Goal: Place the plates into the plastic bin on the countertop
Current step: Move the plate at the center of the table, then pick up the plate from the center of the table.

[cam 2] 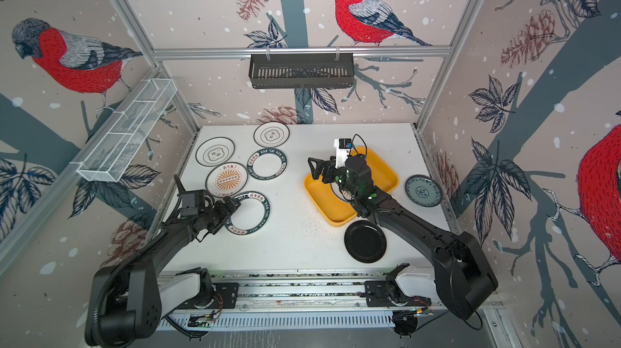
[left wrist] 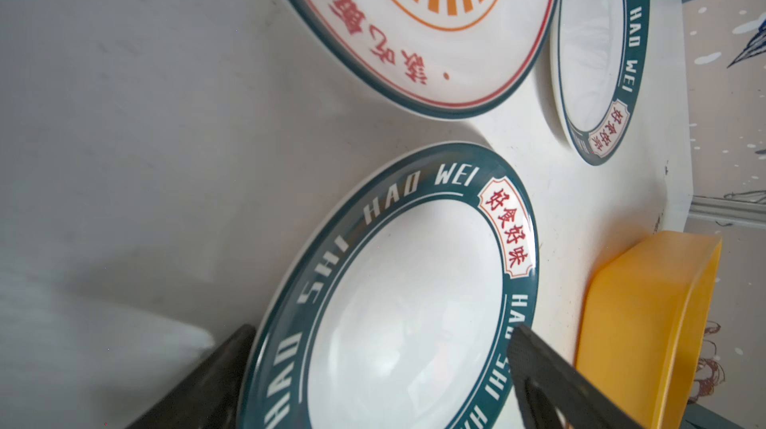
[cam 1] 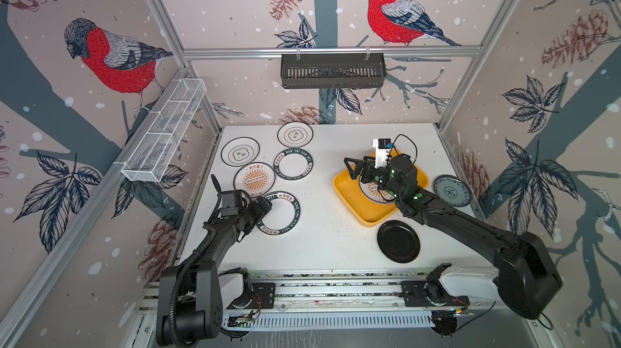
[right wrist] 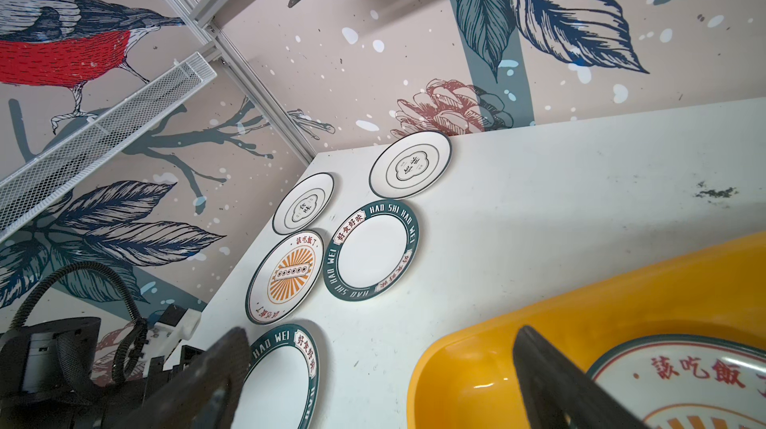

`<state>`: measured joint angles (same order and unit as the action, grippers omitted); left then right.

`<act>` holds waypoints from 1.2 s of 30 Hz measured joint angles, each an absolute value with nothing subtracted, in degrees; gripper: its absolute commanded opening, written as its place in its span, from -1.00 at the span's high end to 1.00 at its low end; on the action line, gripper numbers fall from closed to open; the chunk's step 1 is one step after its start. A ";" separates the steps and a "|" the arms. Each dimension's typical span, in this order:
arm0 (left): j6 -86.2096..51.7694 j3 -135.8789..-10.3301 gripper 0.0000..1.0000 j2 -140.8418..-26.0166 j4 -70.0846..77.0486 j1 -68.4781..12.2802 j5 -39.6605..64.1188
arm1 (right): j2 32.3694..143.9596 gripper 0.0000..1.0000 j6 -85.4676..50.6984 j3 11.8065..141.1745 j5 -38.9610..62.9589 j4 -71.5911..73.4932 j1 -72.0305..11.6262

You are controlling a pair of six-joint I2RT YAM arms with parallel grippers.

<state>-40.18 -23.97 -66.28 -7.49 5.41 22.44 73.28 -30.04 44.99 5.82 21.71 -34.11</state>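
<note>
Nearest the camera stand the bases of the two black arms, and both arms reach over the white tabletop [cam 1: 329, 238]. On it lies the yellow plastic bin [cam 1: 347, 195]. One sunburst plate [right wrist: 684, 381] lies flat inside the bin, partly hidden under the right arm in both top views. The right claw [cam 1: 353, 169] hangs above the bin's left edge, with jaws wide and nothing between them.

A black plate [cam 1: 398, 241] lies just beside the bin's near corner. A blue-green plate [cam 1: 452, 190] lies near the bin on its right side. Well apart from the bin, on its left side, five more plates lie flat: two flower-outline plates [cam 1: 240, 151] at the far end, a far lettered plate [cam 1: 293, 165], a second sunburst plate [cam 1: 254, 180], and a near lettered plate [cam 1: 280, 213].

The left claw [cam 1: 263, 204] is low over the rim of the near lettered plate. Its jaws are wide and not closed on the plate. Whether a finger touches the plate cannot be told.
</note>
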 measured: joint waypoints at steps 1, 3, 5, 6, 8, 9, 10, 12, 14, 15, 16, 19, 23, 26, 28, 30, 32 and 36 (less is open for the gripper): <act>-40.36 -24.01 -0.89 -66.65 -6.74 4.67 22.48 | 73.28 -0.99 -30.04 44.99 5.82 21.71 -34.11; -40.75 -24.01 -0.89 -67.18 -5.56 3.16 22.59 | 73.32 -0.99 -30.04 44.99 5.82 21.71 -34.11; -41.63 -23.99 -0.88 -67.57 -4.67 1.65 22.92 | 73.38 -0.99 -30.04 44.99 5.80 21.71 -34.11; -41.98 -23.99 -0.88 -67.79 -4.27 0.91 23.16 | 73.43 -0.99 -30.04 44.99 5.72 21.71 -34.11; -42.54 -24.01 -0.86 -68.36 -3.29 -0.27 23.94 | 73.45 -0.99 -30.06 44.99 5.69 21.71 -34.11; -43.00 -24.03 -0.82 -68.73 -2.72 -0.82 24.29 | 73.45 -1.00 -30.09 44.99 5.69 21.71 -34.11; -43.07 -24.03 -0.80 -69.17 -2.07 -1.28 24.77 | 73.45 -0.99 -30.22 44.99 5.69 21.71 -34.11; -43.05 -24.03 -0.76 -70.11 -1.10 -1.96 25.65 | 73.45 -1.00 -30.22 44.99 5.69 21.71 -34.11; -43.05 -23.86 -0.71 -70.87 0.40 -2.55 26.92 | 73.38 -0.99 -30.22 44.95 5.69 21.71 -34.11; -43.03 -23.62 -0.67 -71.22 1.15 -2.83 27.35 | 73.32 -0.99 -30.22 44.88 5.67 21.71 -34.11; -43.05 -23.35 -0.63 -71.48 1.96 -3.05 28.14 | 73.25 -0.99 -30.22 44.82 5.67 21.71 -34.11; -43.05 -22.37 -0.41 -72.18 4.40 -3.46 29.80 | 73.14 -0.99 -30.24 44.69 5.63 21.69 -34.11; -43.05 -21.21 -0.17 -73.10 6.81 -3.57 31.03 | 73.14 -0.99 -30.26 44.56 5.54 21.71 -34.11; -43.13 -20.38 0.10 -73.82 8.47 -3.60 31.59 | 73.14 -0.99 -30.48 44.45 5.50 21.71 -34.11; -43.18 -19.97 0.34 -74.39 8.93 -3.60 31.94 | 73.12 -0.99 -31.16 44.42 5.50 21.71 -34.11; -43.53 -19.70 0.60 -74.81 9.47 -3.60 32.16 | 73.03 -0.99 -31.29 44.40 5.50 21.71 -34.11; -43.57 -19.40 0.73 -75.24 10.52 -3.60 32.51 | 72.95 -0.99 -31.29 44.38 5.48 21.71 -34.13; -45.41 -18.09 0.83 -76.01 13.08 -3.60 32.99 | 72.82 -0.99 -31.31 44.38 5.45 21.71 -34.17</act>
